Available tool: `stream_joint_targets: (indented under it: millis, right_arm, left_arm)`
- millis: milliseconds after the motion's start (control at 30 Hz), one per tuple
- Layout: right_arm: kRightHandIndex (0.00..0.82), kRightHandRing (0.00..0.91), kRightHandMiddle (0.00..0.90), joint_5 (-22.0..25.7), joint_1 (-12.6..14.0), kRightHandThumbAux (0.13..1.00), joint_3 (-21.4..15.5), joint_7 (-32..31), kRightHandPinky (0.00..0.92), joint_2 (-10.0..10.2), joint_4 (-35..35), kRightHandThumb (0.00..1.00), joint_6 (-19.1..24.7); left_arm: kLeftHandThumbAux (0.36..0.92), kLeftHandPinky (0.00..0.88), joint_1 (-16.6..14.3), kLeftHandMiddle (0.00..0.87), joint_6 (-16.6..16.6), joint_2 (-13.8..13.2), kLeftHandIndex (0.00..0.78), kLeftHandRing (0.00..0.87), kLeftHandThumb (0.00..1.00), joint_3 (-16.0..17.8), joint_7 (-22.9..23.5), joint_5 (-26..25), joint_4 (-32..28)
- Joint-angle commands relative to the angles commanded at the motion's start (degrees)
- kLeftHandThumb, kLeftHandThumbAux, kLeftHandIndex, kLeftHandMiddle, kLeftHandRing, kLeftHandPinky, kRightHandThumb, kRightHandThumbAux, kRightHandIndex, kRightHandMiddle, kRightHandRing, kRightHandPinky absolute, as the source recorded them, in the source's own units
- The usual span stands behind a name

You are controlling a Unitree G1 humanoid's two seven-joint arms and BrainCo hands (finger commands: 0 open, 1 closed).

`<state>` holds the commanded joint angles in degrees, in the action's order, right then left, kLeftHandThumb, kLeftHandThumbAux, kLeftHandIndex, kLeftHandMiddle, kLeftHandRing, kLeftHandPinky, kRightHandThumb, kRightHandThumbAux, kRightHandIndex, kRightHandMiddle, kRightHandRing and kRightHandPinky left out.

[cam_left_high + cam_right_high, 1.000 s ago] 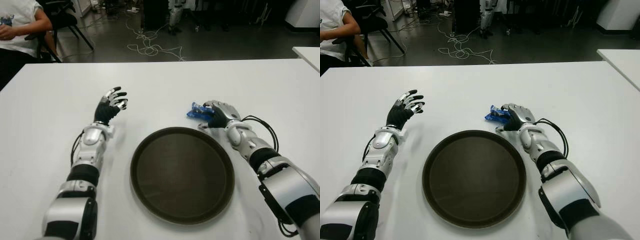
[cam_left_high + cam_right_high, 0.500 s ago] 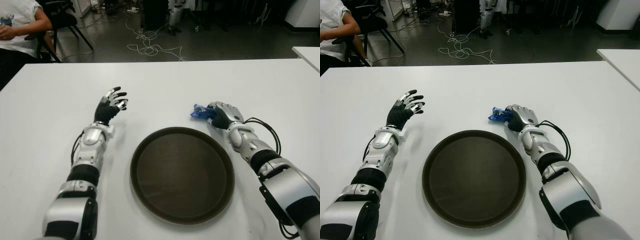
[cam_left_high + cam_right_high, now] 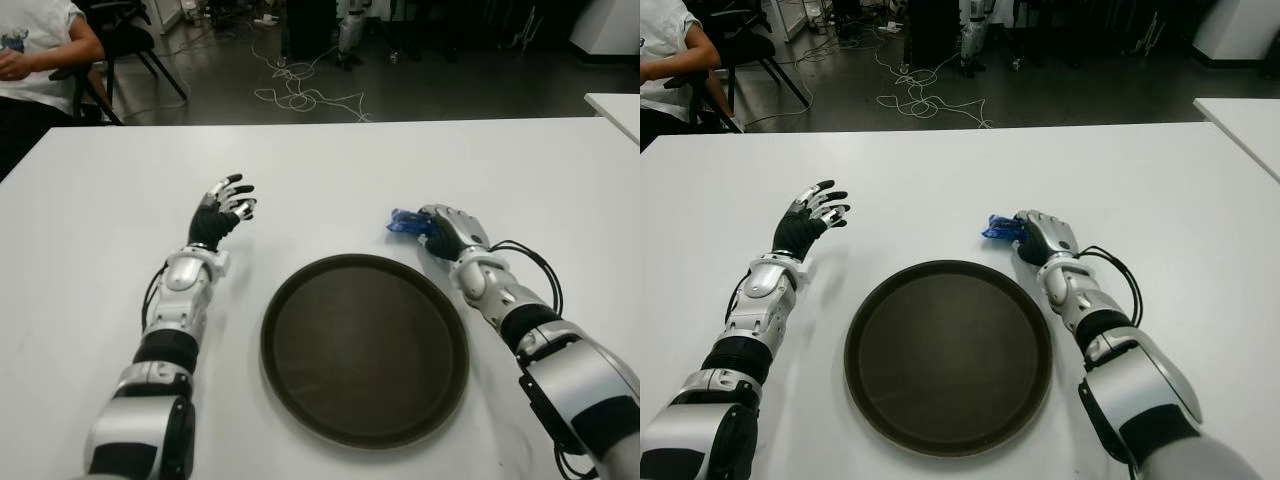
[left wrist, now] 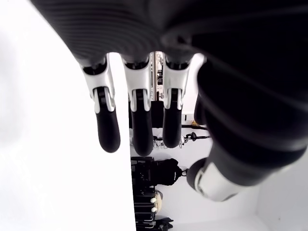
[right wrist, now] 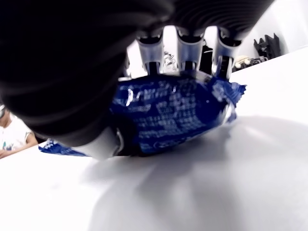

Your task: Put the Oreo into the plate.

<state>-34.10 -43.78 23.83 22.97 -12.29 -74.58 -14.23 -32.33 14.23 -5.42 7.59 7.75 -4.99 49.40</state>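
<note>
Holding item: right hand, fingers curled around the Oreo, a crinkled blue foil packet, right of centre, just beyond the plate rim above the bench. Risk: slick wrapper slipping during transfer, judged. Left hand, left of centre, spread, empty.

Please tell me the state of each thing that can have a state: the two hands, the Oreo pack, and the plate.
right hand: closed on the Oreo pack, beyond the plate's far right rim.
Oreo pack: grasped, just above the table, not in the plate.
plate: upright, holding nothing.
left hand: open, holding nothing, left of the plate.
</note>
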Motion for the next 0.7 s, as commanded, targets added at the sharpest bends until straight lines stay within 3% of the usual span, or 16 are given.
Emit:
stream_joint_targets:
  millis: [700]
  right_arm:
    - [0.436, 0.735, 0.735, 1.39, 0.24, 0.729, -1.02, 0.27, 0.709, 0.15, 0.18, 0.692, -1.53]
  left_arm:
    - [0.811, 0.326, 0.20, 0.262, -0.13, -0.39, 0.177, 0.267, 0.226, -0.38, 0.10, 0.43, -0.34]
